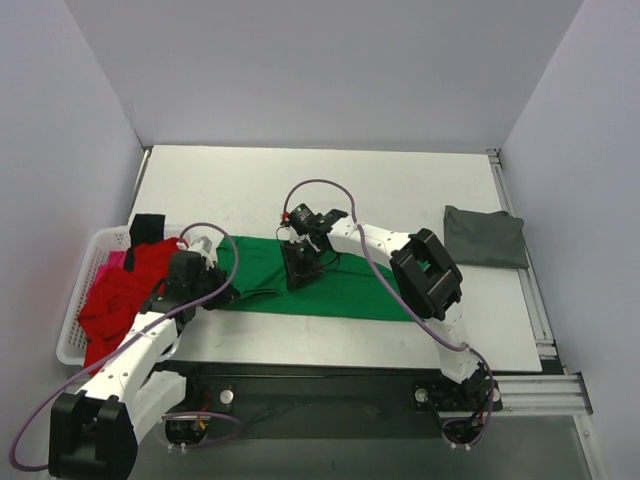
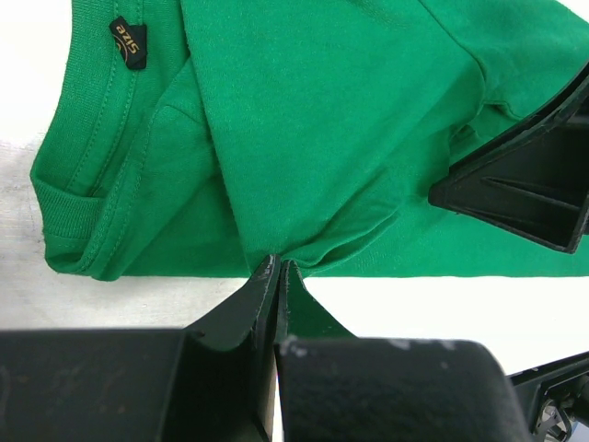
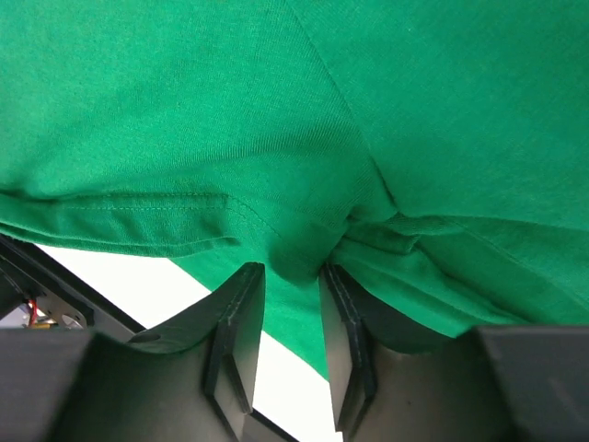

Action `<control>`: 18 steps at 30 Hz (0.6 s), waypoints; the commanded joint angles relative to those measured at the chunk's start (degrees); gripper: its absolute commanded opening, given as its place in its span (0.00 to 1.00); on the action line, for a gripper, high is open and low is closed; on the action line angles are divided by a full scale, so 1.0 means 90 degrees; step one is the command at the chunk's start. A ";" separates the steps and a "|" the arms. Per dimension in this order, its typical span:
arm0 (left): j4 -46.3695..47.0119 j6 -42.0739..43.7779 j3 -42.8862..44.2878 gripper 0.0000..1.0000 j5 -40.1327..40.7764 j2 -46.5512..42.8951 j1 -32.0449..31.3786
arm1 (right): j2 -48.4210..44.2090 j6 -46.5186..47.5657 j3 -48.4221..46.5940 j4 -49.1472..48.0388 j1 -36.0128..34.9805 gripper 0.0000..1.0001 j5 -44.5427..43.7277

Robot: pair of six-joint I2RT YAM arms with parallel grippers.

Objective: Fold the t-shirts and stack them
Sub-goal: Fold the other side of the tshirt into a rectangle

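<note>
A green t-shirt lies spread across the middle of the table. My left gripper is at its left end, shut on a pinch of the near edge; the collar with a black size label lies just beyond. My right gripper is over the shirt's left-middle, its jaws closing on a bunched fold of green cloth, with puckers running to the pinch. One of its fingers shows in the left wrist view. A folded grey t-shirt lies at the right.
A white basket at the table's left edge holds a red shirt, something pink and a black item. A metal rail runs along the table's right edge.
</note>
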State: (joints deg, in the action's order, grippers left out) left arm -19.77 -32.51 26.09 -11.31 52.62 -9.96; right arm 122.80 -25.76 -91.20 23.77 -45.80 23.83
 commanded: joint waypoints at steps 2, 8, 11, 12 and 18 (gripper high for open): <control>0.0058 0.0087 0.0022 0.00 -0.0052 0.0022 0.0022 | 0.0057 -0.0048 -0.0102 0.0162 -0.0009 0.27 -0.0012; 0.0048 0.0087 0.0021 0.00 0.0007 0.0061 0.0022 | -0.0012 -0.0009 -0.0043 0.0240 0.0040 0.01 -0.0031; 0.0029 0.0087 0.0031 0.00 0.0046 0.0110 0.0022 | -0.0070 -0.0019 -0.0052 0.0298 0.0098 0.00 -0.0002; 0.0019 0.0087 0.0041 0.00 0.0056 0.0120 0.0022 | -0.0100 -0.0009 -0.0052 0.0318 0.0128 0.00 0.0027; -0.0079 0.0097 0.0080 0.00 0.0163 0.0276 0.0003 | -0.0266 -0.0009 -0.0053 0.0445 0.0313 0.00 0.0203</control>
State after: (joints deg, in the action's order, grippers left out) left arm -20.01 -32.38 26.09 -10.70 54.61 -9.96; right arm 122.85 -25.71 -91.20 24.86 -44.16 24.32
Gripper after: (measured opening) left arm 0.080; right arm 0.028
